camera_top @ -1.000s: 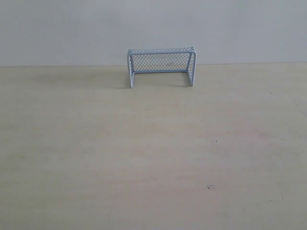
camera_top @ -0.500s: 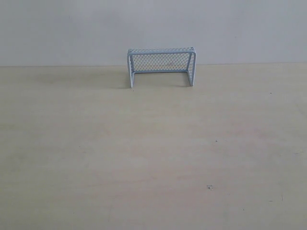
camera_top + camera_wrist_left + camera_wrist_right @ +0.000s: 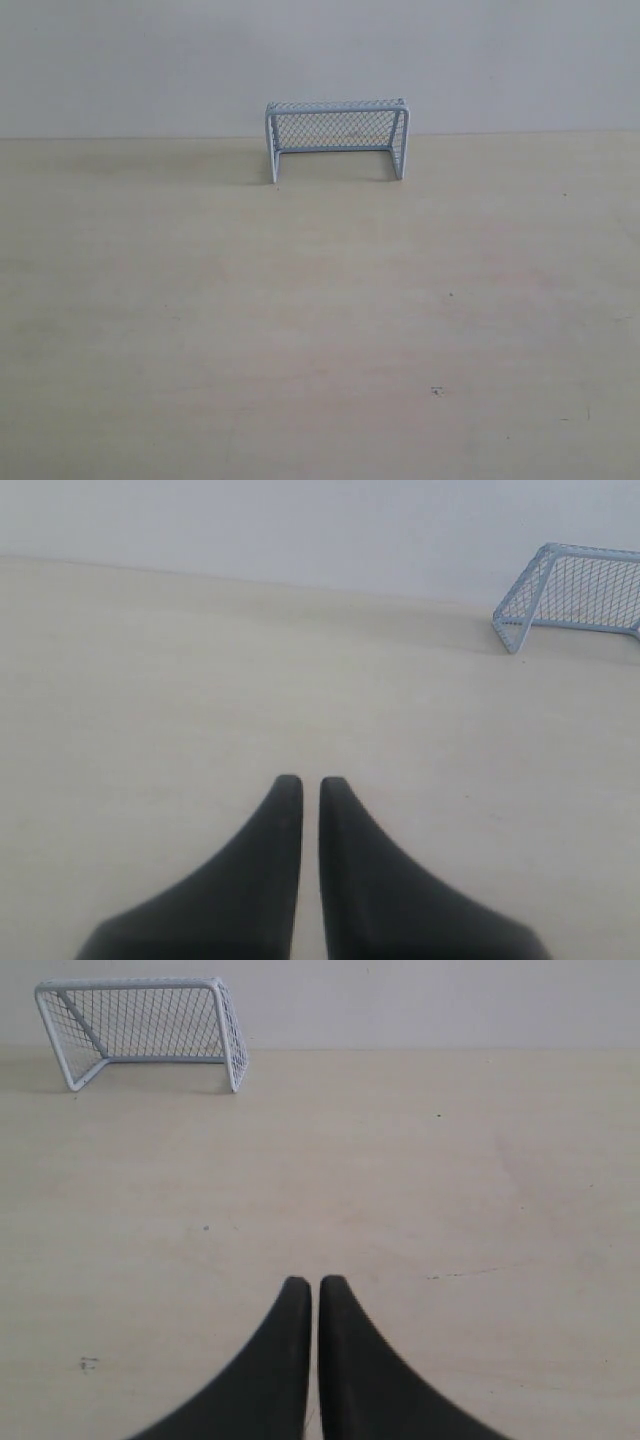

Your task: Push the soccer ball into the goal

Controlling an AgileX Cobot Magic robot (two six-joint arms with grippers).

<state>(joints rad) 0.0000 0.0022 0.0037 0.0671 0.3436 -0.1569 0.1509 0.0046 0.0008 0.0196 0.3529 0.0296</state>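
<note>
You cannot begin the push yet. The soccer ball shows in none of the three views, so your first job is to find it. The goal (image 3: 336,138) stands upright at the middle of the far edge of the tabletop (image 3: 320,330), with its open mouth facing the near edge and nothing visible inside it.

Your left gripper (image 3: 311,785) has its jaws drawn almost together, with only a thin slit between them, and holds nothing. The right gripper (image 3: 315,1285) is the same: nearly closed and empty. Each looks out over the tabletop from well short of the goal, and neither appears in the exterior view.

That closed shape should suit you, since it gives one blunt tip to push with. Once the ball is in sight, I would use whichever arm is nearer to it. Bring the tip down behind the ball, on the side away from the goal, and line it up with the middle of the mouth. Push slowly and straight, because a small round ball will likely skid sideways from a glancing touch. The mouth is wide, but a post could still turn the ball away.
</note>
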